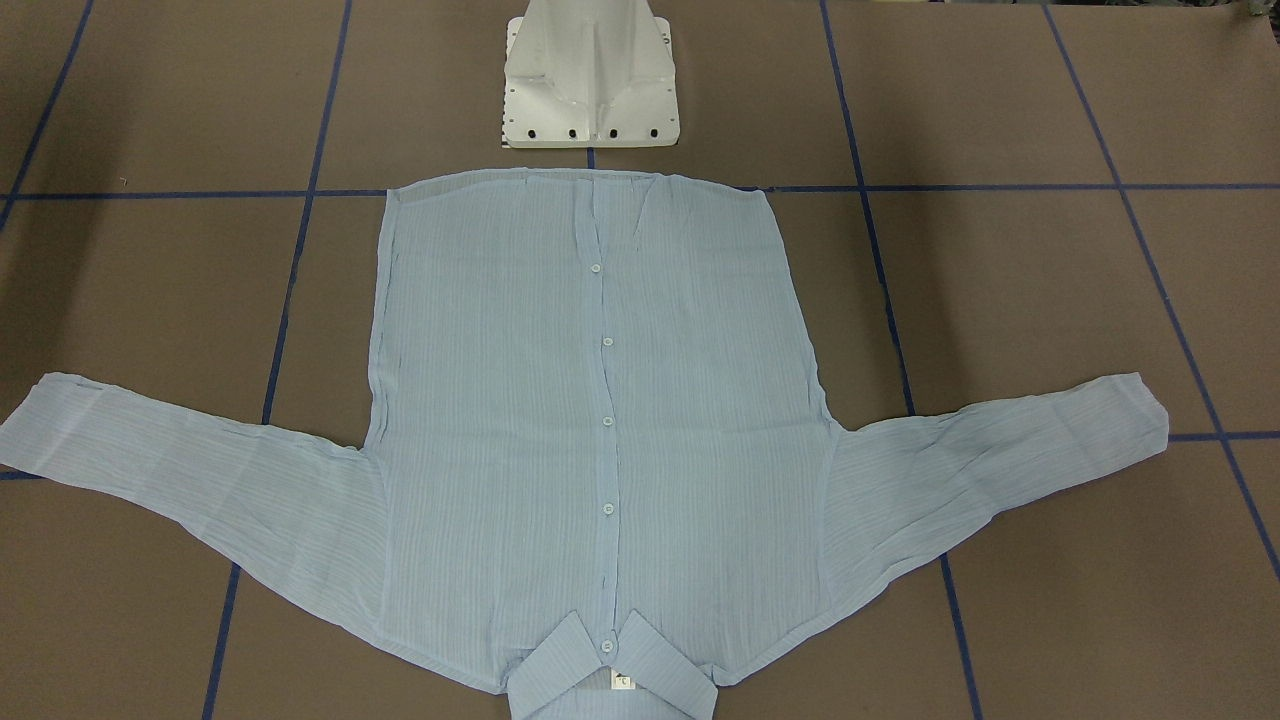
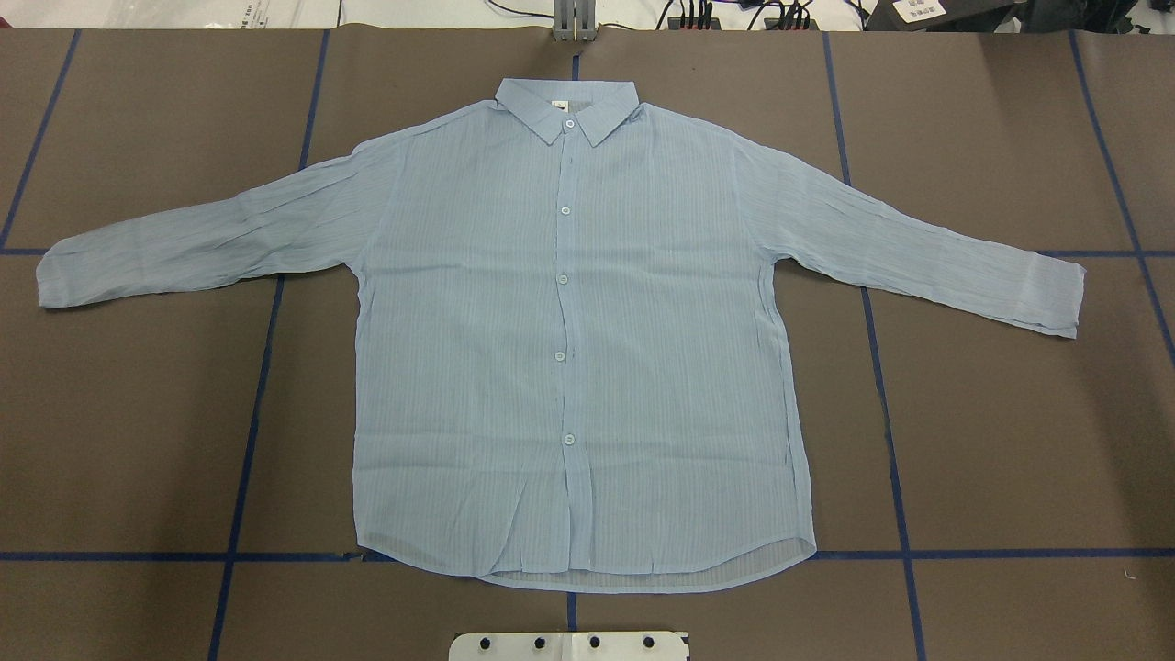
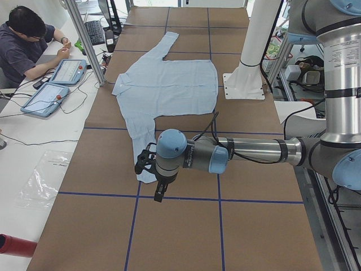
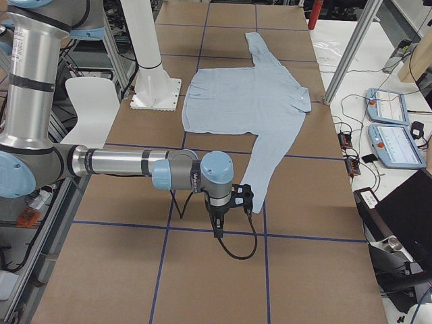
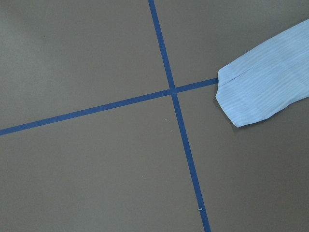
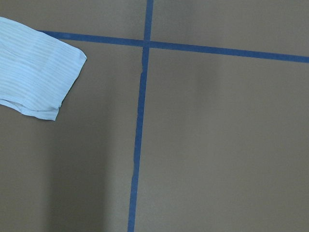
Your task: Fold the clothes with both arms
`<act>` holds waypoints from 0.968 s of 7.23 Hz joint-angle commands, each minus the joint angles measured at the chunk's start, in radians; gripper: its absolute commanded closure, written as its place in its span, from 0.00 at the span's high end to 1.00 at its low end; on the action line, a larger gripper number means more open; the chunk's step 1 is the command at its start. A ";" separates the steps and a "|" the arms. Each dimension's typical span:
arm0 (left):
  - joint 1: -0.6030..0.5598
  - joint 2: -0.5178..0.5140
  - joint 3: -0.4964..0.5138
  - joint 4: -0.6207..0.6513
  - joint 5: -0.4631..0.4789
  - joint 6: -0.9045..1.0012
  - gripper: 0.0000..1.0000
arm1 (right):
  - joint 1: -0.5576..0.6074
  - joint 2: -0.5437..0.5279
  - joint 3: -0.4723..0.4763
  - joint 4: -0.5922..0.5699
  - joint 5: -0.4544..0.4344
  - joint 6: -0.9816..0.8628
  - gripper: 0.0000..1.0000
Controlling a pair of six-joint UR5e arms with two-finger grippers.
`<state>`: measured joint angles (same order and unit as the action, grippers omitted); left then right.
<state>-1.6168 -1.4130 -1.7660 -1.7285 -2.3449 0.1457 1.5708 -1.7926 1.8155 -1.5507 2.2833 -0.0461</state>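
Brown table [image 2: 138, 413], blue tape grid [image 2: 138, 555]; seated person [image 3: 22, 48] beside two tablets [image 3: 46, 97].

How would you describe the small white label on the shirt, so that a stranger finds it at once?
A thin light-blue button-up shirt lies spread flat on the brown table. Follow its row of pale buttons to the collar. Inside the collar's opening sits the small white neck label, squarish where the buttons are round.
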 commanded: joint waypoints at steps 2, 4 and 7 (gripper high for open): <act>0.008 -0.020 -0.045 -0.003 0.000 -0.003 1.00 | -0.008 0.047 -0.007 0.163 -0.004 0.011 1.00; 0.008 -0.049 -0.067 -0.166 -0.002 -0.008 1.00 | -0.006 0.116 -0.075 0.235 -0.001 0.012 1.00; 0.006 -0.055 0.002 -0.454 -0.001 -0.028 1.00 | -0.006 0.133 -0.090 0.270 0.010 0.058 1.00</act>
<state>-1.6104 -1.4622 -1.7982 -2.1162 -2.3442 0.1285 1.5655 -1.6647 1.7224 -1.3084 2.2916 -0.0119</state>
